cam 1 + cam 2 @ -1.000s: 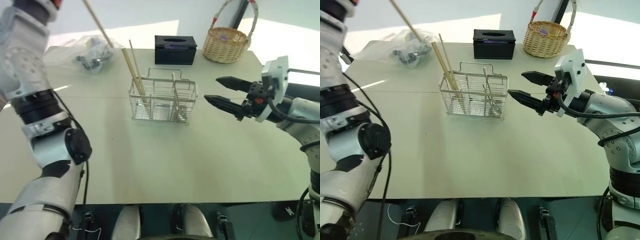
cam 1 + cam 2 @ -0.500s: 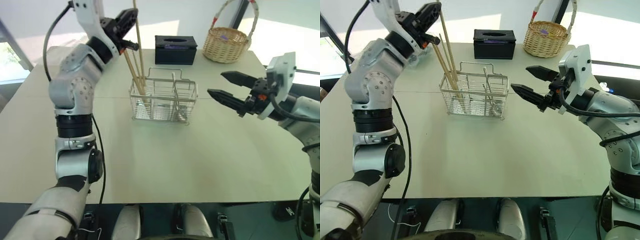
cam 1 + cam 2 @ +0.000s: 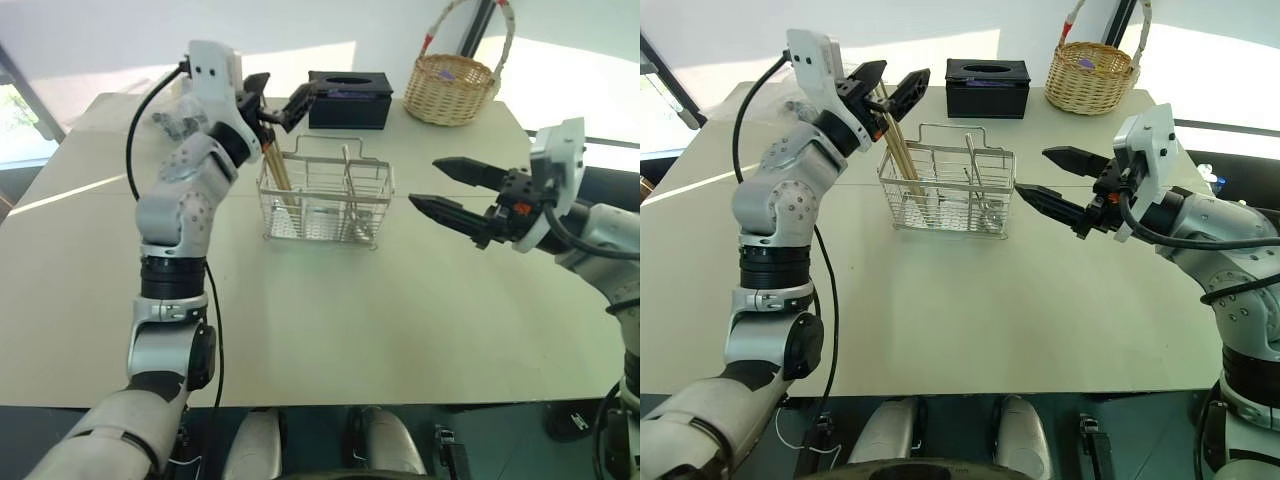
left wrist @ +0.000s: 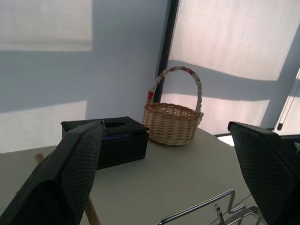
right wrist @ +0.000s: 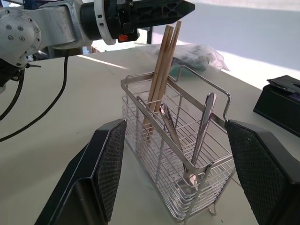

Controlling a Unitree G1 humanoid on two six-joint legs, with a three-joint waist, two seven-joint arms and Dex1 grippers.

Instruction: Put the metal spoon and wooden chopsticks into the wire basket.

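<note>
From my station I saw the wire basket standing upright near the middle of the pale bench, its thin loop handle up. The wooden chopsticks stood bundled in the compartment at the robot's left end of the basket, leaning a little toward the left arm, their upper ends rising well above the rim. The metal spoon stood in a compartment toward the other end, bowl down and handle leaning up past the rim, with another slim metal utensil slanted just beside it. The left gripper hovered above the tops of the chopsticks, at the basket's left end, and its two black fingers were spread wide apart with nothing between them; the sticks stood free below it. The right gripper hung level over the bench to the right of the basket, near it but apart from it, pointing toward it, and its fingers were apart and empty too. At the far edge of the bench sat a black tissue box, with a round wicker basket beside it, and a crumpled clear plastic bag lay at the far left.
</note>
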